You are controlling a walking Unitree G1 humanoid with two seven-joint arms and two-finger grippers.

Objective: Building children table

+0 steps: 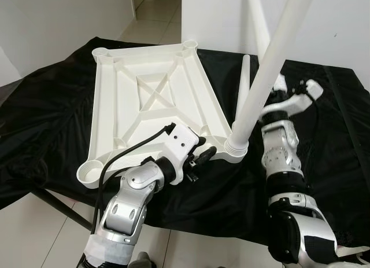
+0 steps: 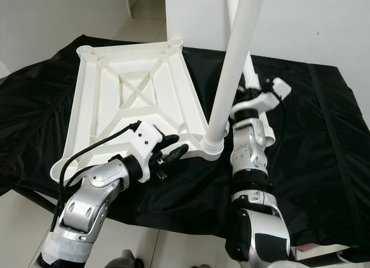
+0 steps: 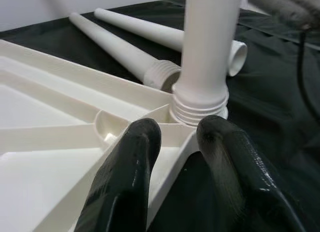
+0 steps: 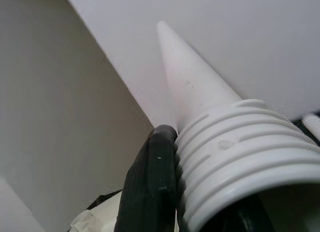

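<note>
A leg stands in the tabletop's near right corner.

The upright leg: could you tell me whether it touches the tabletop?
Touching: left wrist view shows the upright leg seated, threads down, in the tabletop corner socket.

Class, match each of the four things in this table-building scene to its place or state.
1. tabletop
2. standing leg
3. raised leg
4. left gripper

A. held in the right gripper
B. upside down on the black cloth
C. in the tabletop's near corner socket
D. open at the tabletop's near edge

Pairs: 1-B, 2-C, 3-A, 4-D
</note>
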